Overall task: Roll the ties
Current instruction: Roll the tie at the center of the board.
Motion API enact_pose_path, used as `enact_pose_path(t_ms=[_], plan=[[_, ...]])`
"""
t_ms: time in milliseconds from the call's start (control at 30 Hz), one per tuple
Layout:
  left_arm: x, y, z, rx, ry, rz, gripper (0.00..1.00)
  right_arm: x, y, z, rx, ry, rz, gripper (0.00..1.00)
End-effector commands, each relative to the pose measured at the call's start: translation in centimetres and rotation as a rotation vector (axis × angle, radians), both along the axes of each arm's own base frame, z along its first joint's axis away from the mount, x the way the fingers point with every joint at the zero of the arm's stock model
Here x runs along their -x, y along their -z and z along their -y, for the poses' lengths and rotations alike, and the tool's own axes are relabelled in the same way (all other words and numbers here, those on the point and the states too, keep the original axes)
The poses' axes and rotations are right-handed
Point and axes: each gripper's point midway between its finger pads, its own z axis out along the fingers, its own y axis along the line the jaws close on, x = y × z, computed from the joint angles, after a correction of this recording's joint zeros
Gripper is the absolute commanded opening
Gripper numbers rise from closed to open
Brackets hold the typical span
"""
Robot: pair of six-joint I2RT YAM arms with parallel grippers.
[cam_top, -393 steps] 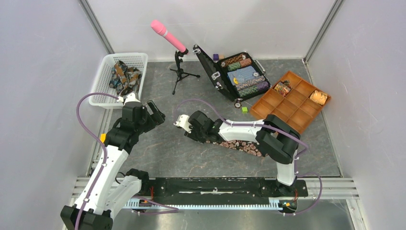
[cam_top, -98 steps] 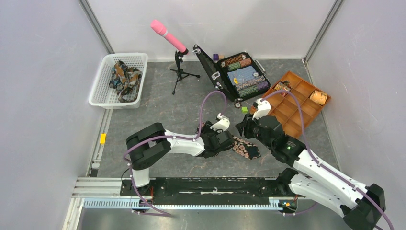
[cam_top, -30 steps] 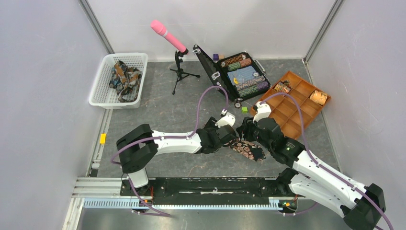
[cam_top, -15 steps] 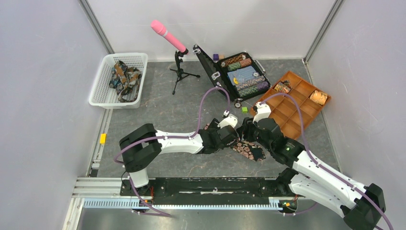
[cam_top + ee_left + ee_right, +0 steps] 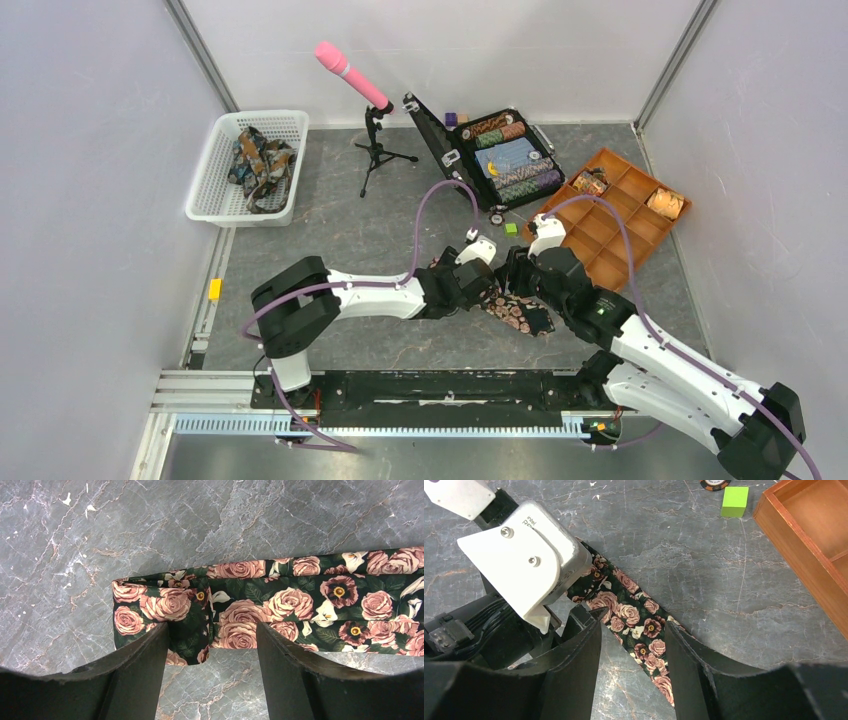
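Observation:
One of the ties [image 5: 520, 315], dark with pink roses, lies flat as a strip in the middle of the table. Its left end [image 5: 160, 602] is folded over on itself. My left gripper [image 5: 212, 627] stands open over that folded end, one finger [image 5: 142, 660] on each side, holding nothing. My right gripper [image 5: 633, 620] is open too, hovering over the strip [image 5: 644, 630] just beside the left gripper's white housing [image 5: 524, 555]. In the top view the left gripper [image 5: 483, 287] and the right gripper [image 5: 510, 283] nearly meet. More ties [image 5: 258, 158] lie bundled in the white basket [image 5: 215, 140].
An orange compartment tray [image 5: 610, 235] at the right holds a tan-gold coil [image 5: 665, 203] and a darker one [image 5: 590, 183]. An open black case of poker chips [image 5: 505, 160] stands behind, with a green cube [image 5: 734, 501] near it. A pink microphone [image 5: 352, 75] on a tripod stands at the back.
My left gripper has moved far right and down over the tie's folded end. The right arm has moved up and to the right, and the left jaws have narrowed while the right ones have widened.

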Motion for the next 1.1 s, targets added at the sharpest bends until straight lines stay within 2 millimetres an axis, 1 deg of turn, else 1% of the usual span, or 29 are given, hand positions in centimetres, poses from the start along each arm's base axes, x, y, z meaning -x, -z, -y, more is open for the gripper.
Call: enact_pose_path(t_ms=[0,100,200,500,700,767,833,867,900,967,1000,1033,1067], plan=[[0.7,2.2,0.4,0.042,-0.015,-0.088,0.71,-0.2,-0.5,-0.1,-0.018,0.003,0.022,0.56],[0.5,1.8,0.4,0.042,-0.016,-0.079,0.7,-0.3,-0.6,-0.1,-0.021,0.004,0.024,0.56],[0.3,0.8,0.3,0.044,-0.016,-0.063,0.7,-0.4,-1.0,-0.1,-0.023,0.008,0.033,0.56],[-0.2,-4.2,0.0,0.106,-0.016,0.002,0.72,-1.2,-3.5,0.2,-0.03,0.038,0.088,0.56],[0.8,-6.7,0.8,0.192,0.06,-0.003,0.72,-1.7,-4.2,0.7,-0.029,0.074,0.115,0.57],[1.2,-7.9,0.9,0.244,0.085,0.002,0.73,-1.7,-3.9,0.9,-0.027,0.082,0.115,0.57],[1.4,-9.1,0.5,0.298,0.098,0.014,0.74,-1.7,-3.7,0.8,-0.024,0.078,0.111,0.57],[1.4,-9.4,0.2,0.324,0.1,0.01,0.74,-1.7,-3.5,0.6,-0.021,0.07,0.105,0.57],[1.1,-10.0,-0.2,0.368,0.092,0.011,0.75,-1.7,-3.2,0.4,-0.019,0.063,0.095,0.57],[-0.1,-10.2,-1.8,0.447,0.046,-0.014,0.75,-1.6,-2.6,-0.2,-0.027,0.04,0.075,0.57],[-0.7,-10.5,-2.6,0.493,0.022,-0.025,0.75,-1.4,-2.3,-0.8,-0.041,0.019,0.061,0.57],[-1.3,-10.2,-3.7,0.532,-0.01,-0.049,0.75,-1.4,-2.0,-1.3,-0.058,0.002,0.052,0.57],[-1.8,-10.3,-4.4,0.583,-0.035,-0.057,0.75,-1.2,-1.6,-2.0,-0.074,-0.022,0.039,0.57]])
